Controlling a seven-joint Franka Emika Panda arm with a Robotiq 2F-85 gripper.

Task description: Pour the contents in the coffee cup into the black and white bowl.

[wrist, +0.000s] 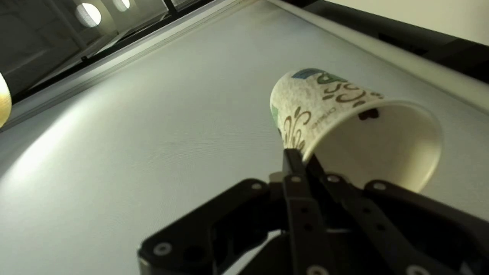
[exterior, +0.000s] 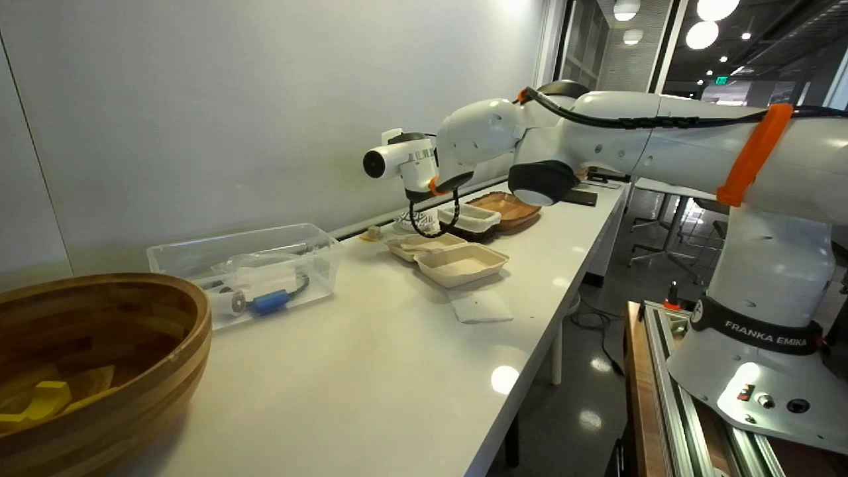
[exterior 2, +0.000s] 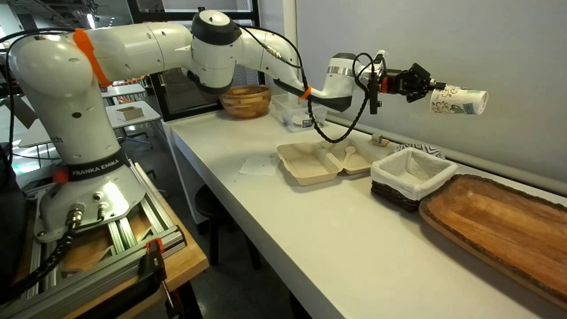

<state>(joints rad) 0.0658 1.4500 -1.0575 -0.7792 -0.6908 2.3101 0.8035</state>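
Note:
The coffee cup (exterior 2: 459, 101) is white paper with brown swirls and green and blue print. No lid shows on it. My gripper (exterior 2: 437, 86) is shut on its rim, one finger inside and one outside, as the wrist view shows at the fingertips (wrist: 304, 158). The cup (wrist: 309, 99) lies on its side in the air, its mouth toward the gripper. A small dark red patch shows inside near the rim. The black and white bowl (exterior 2: 419, 149) stands by the wall, below the cup, mostly hidden behind a basket; it also shows in an exterior view (exterior: 416, 221).
A white-lined dark basket (exterior 2: 412, 173) and a long wooden tray (exterior 2: 514, 217) stand near the bowl. An open takeout box (exterior 2: 310, 164) with a spoon, a napkin (exterior 2: 258, 166), a clear bin (exterior: 245, 265) and a large wooden bowl (exterior: 99, 331) are on the table. The wall is close behind.

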